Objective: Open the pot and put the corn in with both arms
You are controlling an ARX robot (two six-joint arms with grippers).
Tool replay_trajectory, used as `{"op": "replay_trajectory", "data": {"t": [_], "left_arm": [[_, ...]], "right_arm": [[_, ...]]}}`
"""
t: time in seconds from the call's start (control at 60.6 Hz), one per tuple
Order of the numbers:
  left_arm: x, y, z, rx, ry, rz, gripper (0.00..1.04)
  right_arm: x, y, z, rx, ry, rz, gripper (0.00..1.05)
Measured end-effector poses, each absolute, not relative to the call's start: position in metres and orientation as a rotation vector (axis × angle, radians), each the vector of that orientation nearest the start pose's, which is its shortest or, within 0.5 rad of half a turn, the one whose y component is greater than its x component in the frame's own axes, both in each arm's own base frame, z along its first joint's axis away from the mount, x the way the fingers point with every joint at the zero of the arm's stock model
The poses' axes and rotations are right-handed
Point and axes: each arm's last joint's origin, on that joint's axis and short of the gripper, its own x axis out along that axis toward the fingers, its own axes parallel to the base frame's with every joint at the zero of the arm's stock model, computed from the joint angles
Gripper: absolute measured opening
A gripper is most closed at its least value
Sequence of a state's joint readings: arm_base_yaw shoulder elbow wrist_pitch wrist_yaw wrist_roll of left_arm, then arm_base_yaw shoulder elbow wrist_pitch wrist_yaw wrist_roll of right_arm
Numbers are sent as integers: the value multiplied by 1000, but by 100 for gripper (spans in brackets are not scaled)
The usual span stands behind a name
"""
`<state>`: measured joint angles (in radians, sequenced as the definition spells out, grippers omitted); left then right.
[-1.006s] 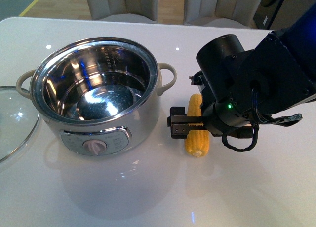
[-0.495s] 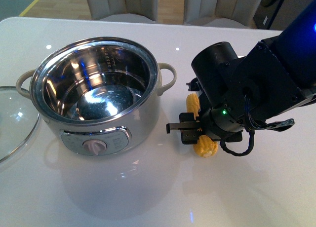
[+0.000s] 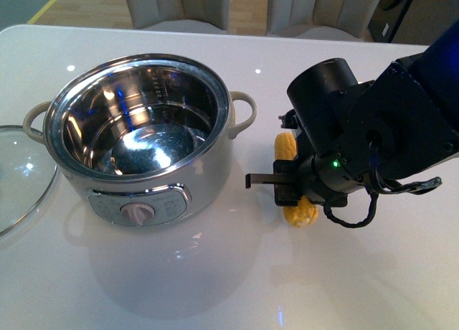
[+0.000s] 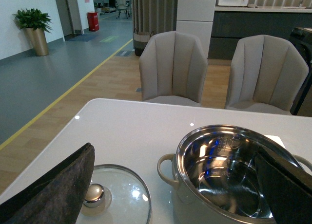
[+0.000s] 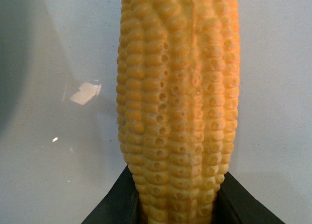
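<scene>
1. Right hand (image 3: 281, 189) clamps the corn (image 3: 285, 146), fingers (image 5: 111, 207) tight on both sides; the cob's middle is hidden under the arm (image 3: 391, 125).
2. Corn lies on the counter (image 3: 215, 287), just right of the open pot (image 3: 215, 158).
3. Left hand (image 4: 174, 153) gapes wide, empty; lid (image 3: 21, 172) cut off at the edge.
</scene>
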<state>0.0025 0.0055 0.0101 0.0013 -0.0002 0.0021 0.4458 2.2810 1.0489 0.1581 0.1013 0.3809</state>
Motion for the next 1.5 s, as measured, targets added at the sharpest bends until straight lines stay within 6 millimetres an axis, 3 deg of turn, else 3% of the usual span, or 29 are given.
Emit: {"op": "replay_trajectory", "data": {"t": [0.346, 0.528, 0.89, 1.27, 1.5], "left_arm": [[97, 0, 167, 2, -6, 3, 98], [97, 0, 167, 2, -6, 3, 98], [97, 0, 167, 2, -6, 3, 98], [97, 0, 167, 2, -6, 3, 98], [97, 0, 167, 2, -6, 3, 98]], "right_arm": [[346, 165, 84, 238, 903, 203, 23], [349, 169, 108, 280, 866, 211, 23], [367, 212, 153, 399, 826, 289, 23], [368, 258, 161, 386, 855, 353, 23], [362, 283, 146, 365, 916, 387, 23]]}}
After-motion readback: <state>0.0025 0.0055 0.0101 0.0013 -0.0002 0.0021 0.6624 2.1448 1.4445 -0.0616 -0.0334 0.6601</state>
